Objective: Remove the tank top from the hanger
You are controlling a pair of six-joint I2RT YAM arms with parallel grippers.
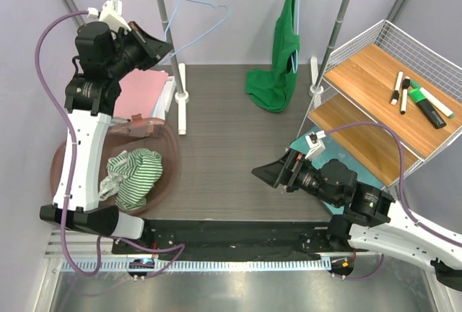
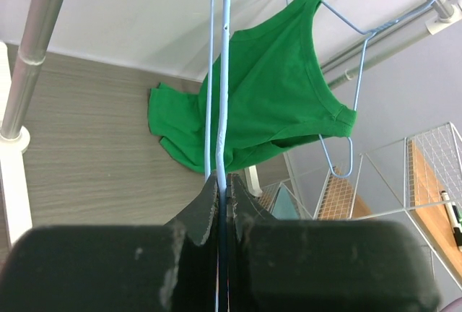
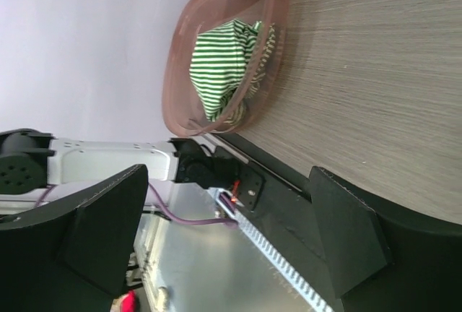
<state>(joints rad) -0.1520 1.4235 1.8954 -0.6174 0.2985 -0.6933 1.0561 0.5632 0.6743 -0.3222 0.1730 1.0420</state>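
Green soft cloth forms the tank top (image 2: 274, 110), hung by both straps on a thin blue wire hanger (image 2: 345, 18), its lower part pooled on the dark wood-grain surface (image 1: 231, 131). Marker lettering is too small to be read. A bare hanger (image 2: 224, 74) is pinched in the left end effector (image 2: 222, 189), best seen from the left wrist. The right end effector (image 3: 227, 229) is spread apart, its camera showing striped cloth (image 3: 216, 66) in a brown basket (image 3: 173, 74).

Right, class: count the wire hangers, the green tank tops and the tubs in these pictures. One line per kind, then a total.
Wire hangers: 2 (bare hanger pinched in the left end effector; dressed hanger carrying the top)
Green tank top: 1
Tub: 1
Total: 4
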